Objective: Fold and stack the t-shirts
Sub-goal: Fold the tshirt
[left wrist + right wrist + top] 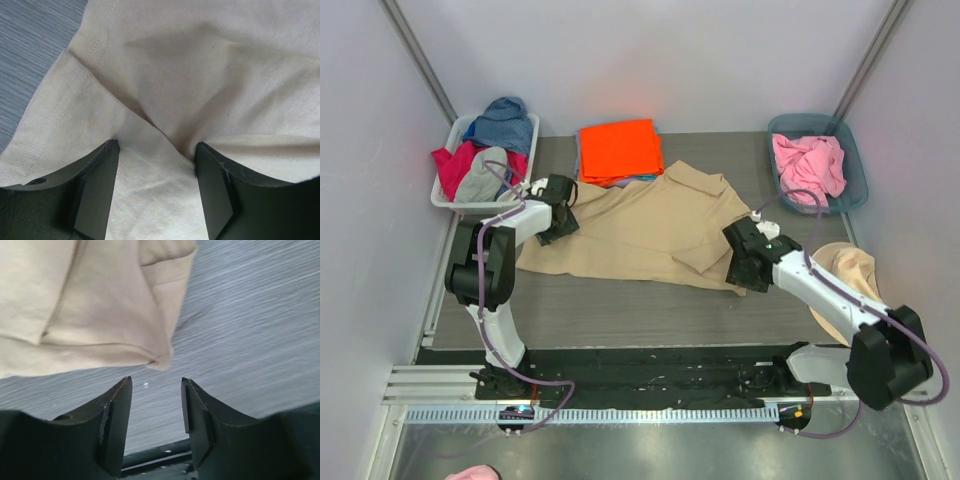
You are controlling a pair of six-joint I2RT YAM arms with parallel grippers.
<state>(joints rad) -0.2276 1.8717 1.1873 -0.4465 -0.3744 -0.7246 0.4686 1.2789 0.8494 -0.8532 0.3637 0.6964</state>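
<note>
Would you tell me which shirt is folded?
The orange shirt, a neat square, and more under it; the tan shirt lies spread out, the pink shirt crumpled in its bin.

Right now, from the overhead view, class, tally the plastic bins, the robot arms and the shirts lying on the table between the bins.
Plastic bins: 2 (white plastic bin, teal plastic bin)
Robot arms: 2 (left arm, right arm)
Shirts: at least 3 (folded bright orange cloth shirt, more folded under it, spread tan collared cloth shirt)
Total: at least 7
</note>
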